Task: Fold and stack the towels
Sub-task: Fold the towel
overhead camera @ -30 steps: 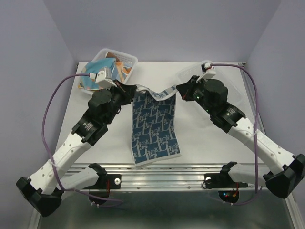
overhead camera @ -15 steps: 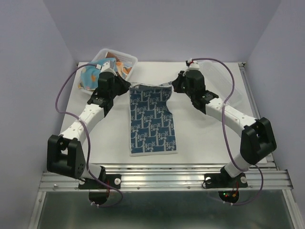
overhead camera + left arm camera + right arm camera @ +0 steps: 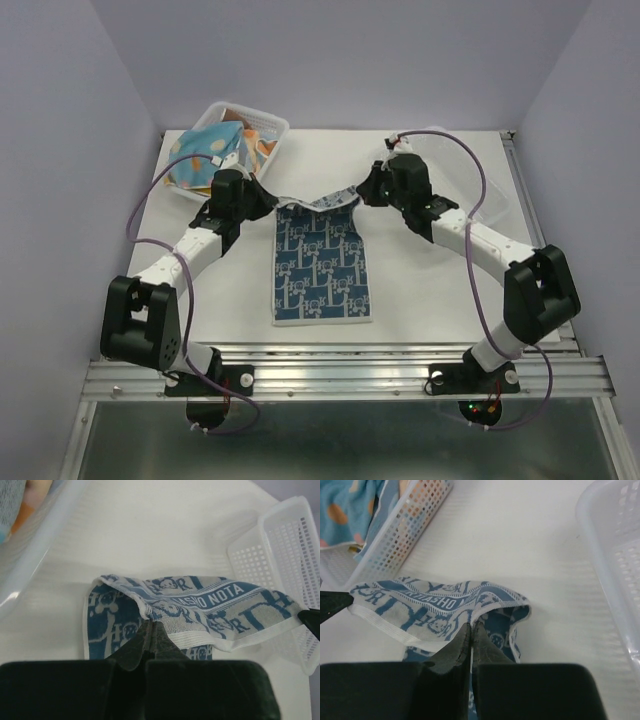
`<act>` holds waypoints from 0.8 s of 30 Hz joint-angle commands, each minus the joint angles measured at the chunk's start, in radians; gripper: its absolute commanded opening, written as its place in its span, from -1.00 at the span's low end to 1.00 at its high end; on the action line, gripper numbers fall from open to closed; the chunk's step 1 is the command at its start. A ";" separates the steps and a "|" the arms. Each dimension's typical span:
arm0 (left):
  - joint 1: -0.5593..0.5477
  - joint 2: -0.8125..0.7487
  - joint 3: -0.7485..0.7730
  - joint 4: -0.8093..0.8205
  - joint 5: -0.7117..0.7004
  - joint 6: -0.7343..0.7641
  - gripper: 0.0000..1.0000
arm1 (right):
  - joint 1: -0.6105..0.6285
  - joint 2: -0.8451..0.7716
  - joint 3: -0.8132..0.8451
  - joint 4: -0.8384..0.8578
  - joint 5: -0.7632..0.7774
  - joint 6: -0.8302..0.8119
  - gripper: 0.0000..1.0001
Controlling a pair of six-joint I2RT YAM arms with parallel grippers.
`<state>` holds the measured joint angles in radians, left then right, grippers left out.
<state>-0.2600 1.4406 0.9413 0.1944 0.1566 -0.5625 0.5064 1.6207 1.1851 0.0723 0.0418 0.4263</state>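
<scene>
A dark blue towel with white print [image 3: 322,265] lies lengthwise on the white table, its far edge lifted and curled toward me. My left gripper [image 3: 268,198] is shut on its far left corner; in the left wrist view the gripper [image 3: 151,625] pinches the hem of the towel [image 3: 200,605]. My right gripper [image 3: 362,191] is shut on the far right corner; in the right wrist view the gripper [image 3: 471,626] pinches the towel [image 3: 435,607]. More towels [image 3: 200,160], light blue with orange dots, fill a basket at the back left.
A clear mesh basket [image 3: 262,124] stands at the back left with the other towels in it. A second clear basket [image 3: 470,170] stands at the back right behind my right arm. The metal rail [image 3: 340,370] runs along the table's near edge.
Both grippers laid most of the towel flat on the table while moving away from me. Now they have lowered its far edge and turned it back toward me, still shut on the corners.
</scene>
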 commanded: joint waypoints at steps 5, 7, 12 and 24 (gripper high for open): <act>0.002 -0.187 -0.196 0.013 0.047 -0.066 -1.00 | 0.032 -0.194 -0.195 -0.046 -0.123 0.066 -0.99; 0.002 -0.222 -0.231 0.008 0.055 -0.077 -1.00 | 0.041 -0.234 -0.229 -0.055 -0.135 0.078 -0.99; -0.007 -0.331 -0.326 -0.059 0.076 -0.112 -1.00 | 0.060 -0.329 -0.349 -0.117 -0.158 0.123 -0.99; -0.035 -0.615 -0.395 -0.360 -0.090 -0.174 -1.00 | 0.121 -0.459 -0.492 -0.141 -0.191 0.229 -0.99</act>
<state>-0.2947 0.8948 0.5285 -0.0780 0.1646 -0.7197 0.6125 1.2240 0.7105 -0.0628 -0.1390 0.6254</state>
